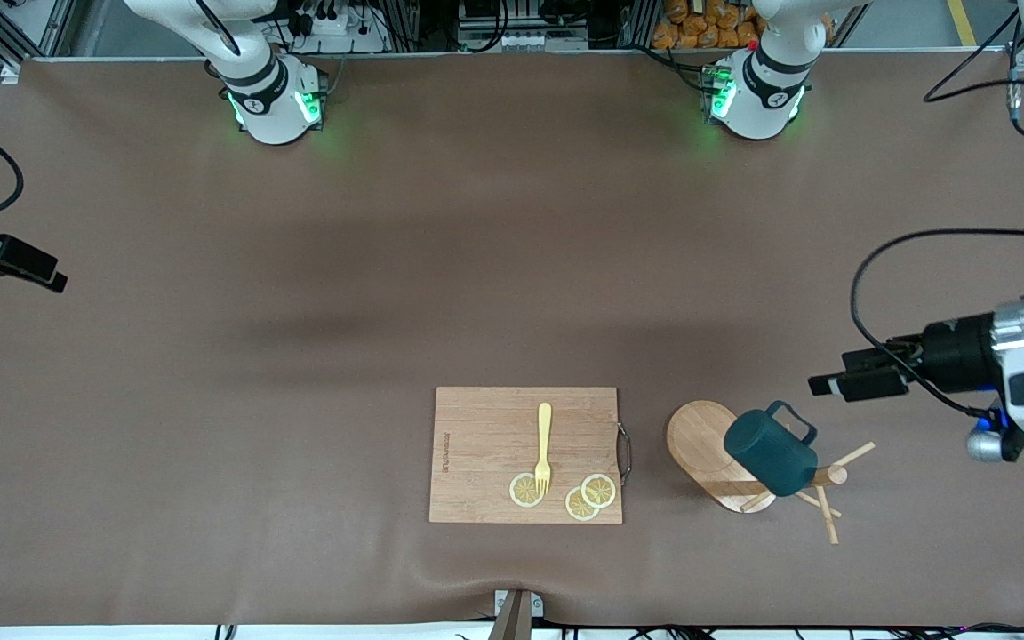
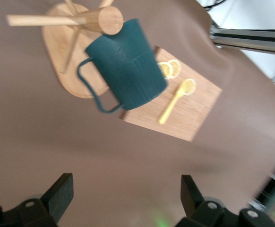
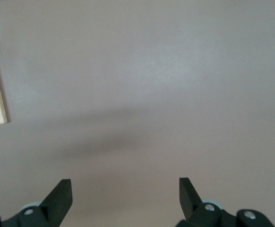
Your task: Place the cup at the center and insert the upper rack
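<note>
Teal-green and ribbed, hung tilted on the upper rack (image 1: 703, 440) above its oval base: so found the cup (image 1: 770, 452), loop handle toward one o'clock in the front view. Could not see into the cup from any view, so could not tell its contents. Placed the rack at three o'clock of the cutting board (image 1: 485, 427), just beside it, toward the left arm's end of the table.

Treated the board as the one loaded carrier: held a yellow fork (image 1: 544, 449) lying along the twelve-to-six line, tines toward six and resting on a lemon slice (image 1: 525, 490). Saw two more slices overlapping at four o'clock of the tines.

Counted one cup, one rack, one board, one fork, three lemon slices.

Found the left gripper (image 1: 832, 384) over bare table at two o'clock of the cup, claw released and grasping nothing. Found the right gripper (image 1: 54, 280) over bare table toward the right arm's end, at ten o'clock of the board and well apart from it, likewise spread wide and empty.
</note>
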You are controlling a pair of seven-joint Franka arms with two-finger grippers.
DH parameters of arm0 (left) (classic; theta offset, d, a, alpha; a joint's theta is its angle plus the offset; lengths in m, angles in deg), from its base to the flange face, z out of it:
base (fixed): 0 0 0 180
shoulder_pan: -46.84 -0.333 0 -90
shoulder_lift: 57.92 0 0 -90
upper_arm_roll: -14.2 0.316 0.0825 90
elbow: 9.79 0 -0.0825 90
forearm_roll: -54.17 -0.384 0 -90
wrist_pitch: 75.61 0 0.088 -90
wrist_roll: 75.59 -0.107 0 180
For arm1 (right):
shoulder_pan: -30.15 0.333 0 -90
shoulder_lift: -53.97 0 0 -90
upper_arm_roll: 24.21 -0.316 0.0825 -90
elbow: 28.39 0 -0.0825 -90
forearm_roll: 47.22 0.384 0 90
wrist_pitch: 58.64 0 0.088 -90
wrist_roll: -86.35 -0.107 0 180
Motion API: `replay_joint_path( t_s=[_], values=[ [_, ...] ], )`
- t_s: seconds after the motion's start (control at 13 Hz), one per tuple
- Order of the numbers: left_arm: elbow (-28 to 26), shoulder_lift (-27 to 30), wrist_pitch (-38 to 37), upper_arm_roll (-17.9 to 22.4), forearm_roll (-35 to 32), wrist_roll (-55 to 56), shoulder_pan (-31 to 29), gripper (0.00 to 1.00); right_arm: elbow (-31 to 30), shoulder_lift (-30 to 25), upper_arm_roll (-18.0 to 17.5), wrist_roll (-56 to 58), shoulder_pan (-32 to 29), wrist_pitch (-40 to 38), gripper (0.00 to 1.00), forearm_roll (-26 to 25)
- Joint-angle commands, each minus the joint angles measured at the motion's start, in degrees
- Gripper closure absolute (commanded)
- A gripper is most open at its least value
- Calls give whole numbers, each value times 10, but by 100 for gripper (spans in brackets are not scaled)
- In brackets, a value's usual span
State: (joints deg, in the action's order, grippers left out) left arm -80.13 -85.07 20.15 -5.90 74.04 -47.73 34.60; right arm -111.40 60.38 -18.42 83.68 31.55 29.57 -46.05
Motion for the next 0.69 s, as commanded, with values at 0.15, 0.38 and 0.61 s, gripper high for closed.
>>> replay_joint_path(
  t_s=[0.15, 0.38, 0.61],
  values=[
    [-175, 163, 48, 14, -144, -17, 19, 0, 39, -8, -10, -1, 12, -52, 0, 33],
    [-233, 233, 40, 13, -257, -47, 45, 0, 41, -7, -10, -1, 16, -54, 0, 47],
    [-247, 284, -9, 13, -258, -92, 42, 0, 41, -7, -11, -5, 45, -55, 0, 47]
  ],
)
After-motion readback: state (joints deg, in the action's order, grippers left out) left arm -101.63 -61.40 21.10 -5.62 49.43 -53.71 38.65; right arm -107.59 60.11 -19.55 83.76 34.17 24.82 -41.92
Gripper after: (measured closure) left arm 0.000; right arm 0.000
